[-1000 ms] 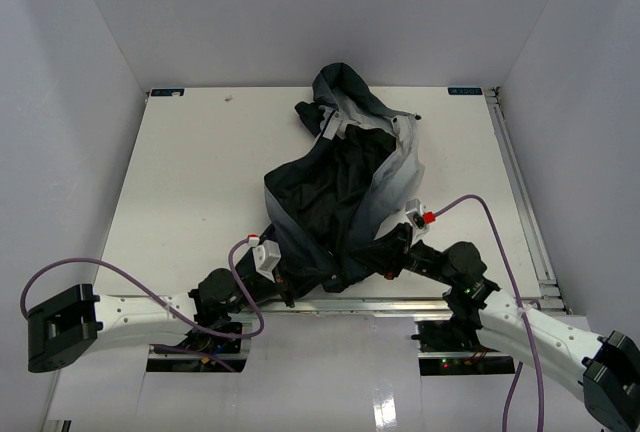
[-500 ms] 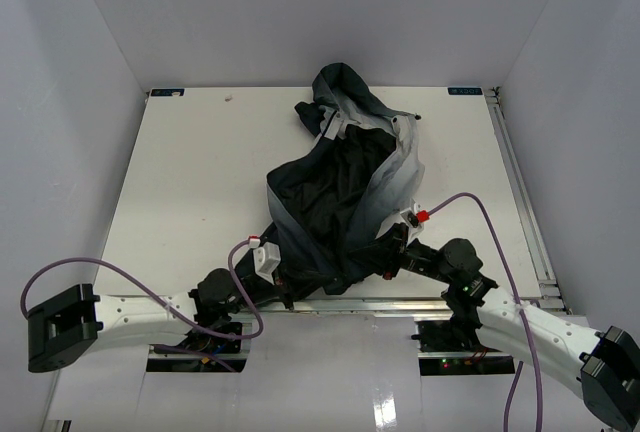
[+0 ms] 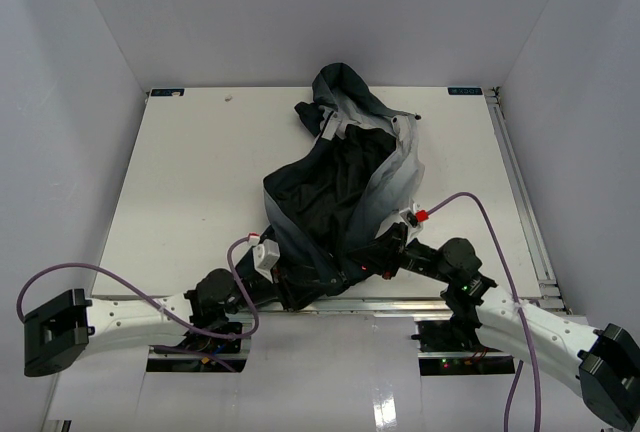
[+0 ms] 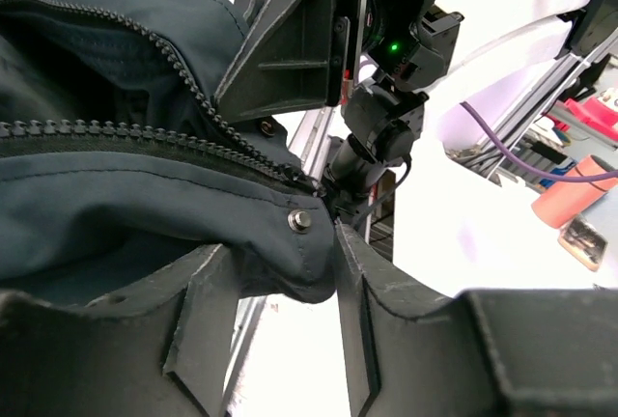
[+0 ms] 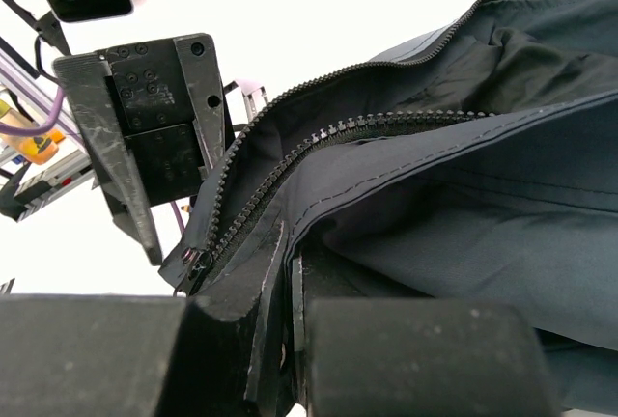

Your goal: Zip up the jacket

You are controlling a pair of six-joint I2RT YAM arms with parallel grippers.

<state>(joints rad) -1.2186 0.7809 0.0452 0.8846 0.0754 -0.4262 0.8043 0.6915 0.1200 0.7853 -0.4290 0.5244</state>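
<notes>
The dark navy-and-grey jacket (image 3: 340, 192) lies crumpled mid-table, hood at the far end, front unzipped. Its bottom hem reaches the near edge, where both grippers meet it. My left gripper (image 3: 283, 287) is open; in the left wrist view (image 4: 280, 291) the hem corner with a metal snap (image 4: 301, 221) hangs loosely between the spread fingers, by the right-hand one. My right gripper (image 3: 352, 270) is shut on the jacket's front edge beside the zipper teeth (image 5: 287, 311). The zipper slider (image 5: 196, 263) sits at the bottom end of the open zipper.
The metal rail of the table's near edge (image 3: 400, 302) runs just under the hem. Purple cables (image 3: 470, 202) loop off both arms. White walls close in the table (image 3: 190, 172) on three sides.
My left gripper has opened and let go of the hem corner, which now sags a little toward the near edge. The right gripper stays shut on the jacket's edge.
</notes>
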